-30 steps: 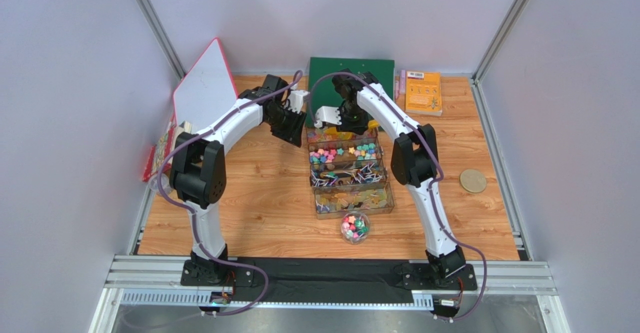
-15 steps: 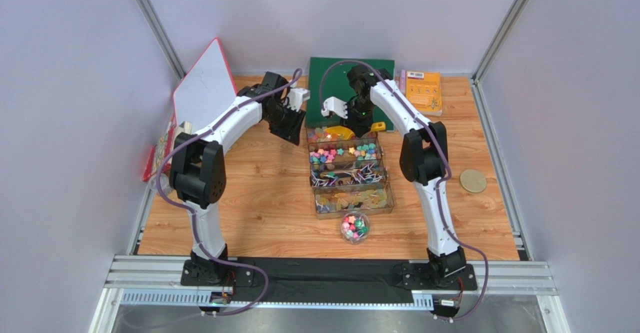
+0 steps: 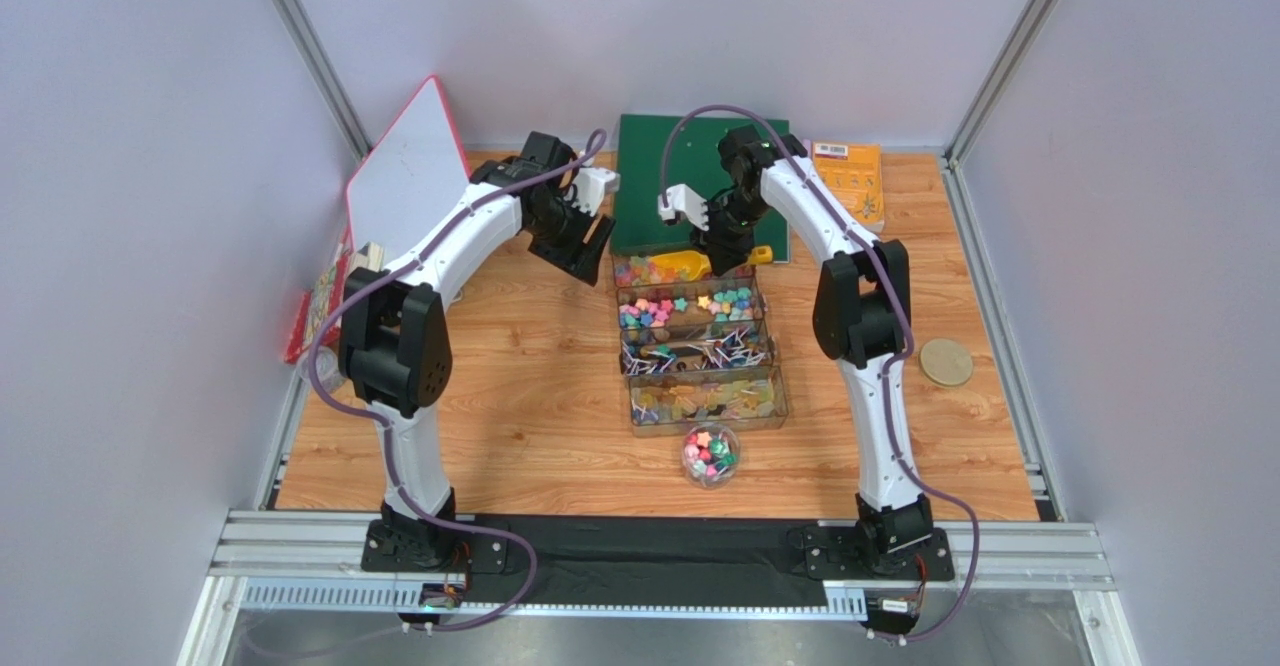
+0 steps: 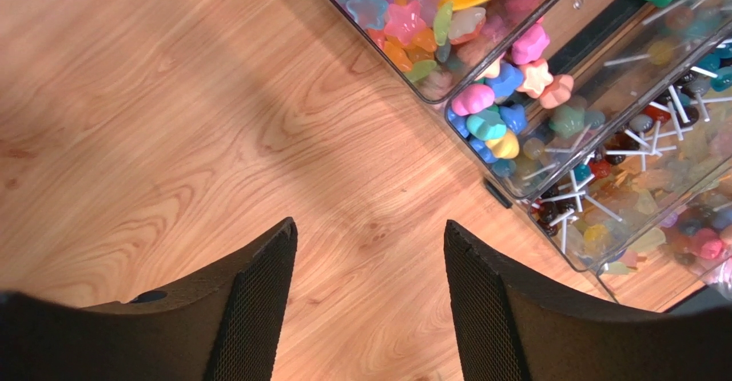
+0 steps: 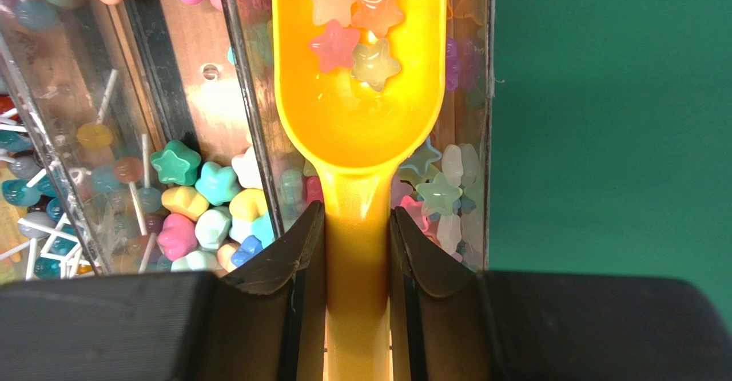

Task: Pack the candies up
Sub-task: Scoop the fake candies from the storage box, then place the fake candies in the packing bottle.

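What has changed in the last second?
The right arm shifted slightly to the right, its gripper still over the candy box, and more of the yellow scoop now shows. The right gripper is shut on its handle, star candies in the bowl. The left gripper barely shifted, open over bare wood. Candy box and round tub stayed put.

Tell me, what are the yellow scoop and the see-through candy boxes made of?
The yellow scoop looks like shiny, slightly see-through plastic: light glows through its bowl. The boxes look like clear hard plastic, since the candies show through their walls.
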{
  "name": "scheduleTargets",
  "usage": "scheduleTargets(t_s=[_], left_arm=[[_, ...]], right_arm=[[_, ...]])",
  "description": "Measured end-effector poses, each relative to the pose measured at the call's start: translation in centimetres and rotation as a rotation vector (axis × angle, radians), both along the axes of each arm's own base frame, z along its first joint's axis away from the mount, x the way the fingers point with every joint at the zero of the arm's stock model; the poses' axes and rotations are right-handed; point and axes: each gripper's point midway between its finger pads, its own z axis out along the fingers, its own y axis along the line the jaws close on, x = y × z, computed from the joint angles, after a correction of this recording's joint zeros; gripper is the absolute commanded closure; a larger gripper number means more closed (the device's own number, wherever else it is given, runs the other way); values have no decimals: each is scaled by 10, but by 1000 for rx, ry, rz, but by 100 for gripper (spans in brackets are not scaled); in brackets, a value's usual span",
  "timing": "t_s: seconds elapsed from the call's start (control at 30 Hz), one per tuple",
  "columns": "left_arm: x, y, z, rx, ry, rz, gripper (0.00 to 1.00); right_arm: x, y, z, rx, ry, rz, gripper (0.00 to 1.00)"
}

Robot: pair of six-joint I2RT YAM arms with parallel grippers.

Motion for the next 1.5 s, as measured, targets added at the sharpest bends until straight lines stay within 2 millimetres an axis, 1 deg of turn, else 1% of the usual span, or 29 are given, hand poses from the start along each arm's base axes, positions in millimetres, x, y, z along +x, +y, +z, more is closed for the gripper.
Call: scheduleTargets(t_s=[0.13,0.43,0.7,0.77,0.87,0.97,1.07,1.13,1.2,1.3,1.4,1.47,1.5], left_arm=[[3,4,3,18,-13,-4,30],[0,20,-7,84,15,-26,30],[14,22,8,108,-40,-44,30],[17,23,11,115,-52,-47,30],[21,25,12,127,-62,-53,30],[21,28,11,145,-63,-59,30],[23,32,10,166,-70,-63,30],[23,34,10,179,-73,-64,29],[24,37,9,191,-77,-68,28],[26,41,9,212,-86,-73,28],[27,45,10,233,-95,-75,27],[29,47,14,244,-109,-73,26],[29,48,16,249,-115,-71,24]], right_arm=[[-3,2,2,35,16,4,100],[-12,1,1,116,63,4,100],[-23,-3,5,225,124,-47,100],[-30,-8,7,243,138,-69,100],[-49,-15,8,246,191,-98,100],[-65,-15,9,258,229,-117,100],[-75,-11,19,303,251,-143,100],[-76,-8,27,340,258,-161,100],[-73,-3,36,382,249,-175,100],[-68,-1,43,429,233,-203,100],[-66,-3,48,452,219,-233,100],[-65,-6,56,462,196,-246,100],[-66,-8,61,465,179,-247,100]])
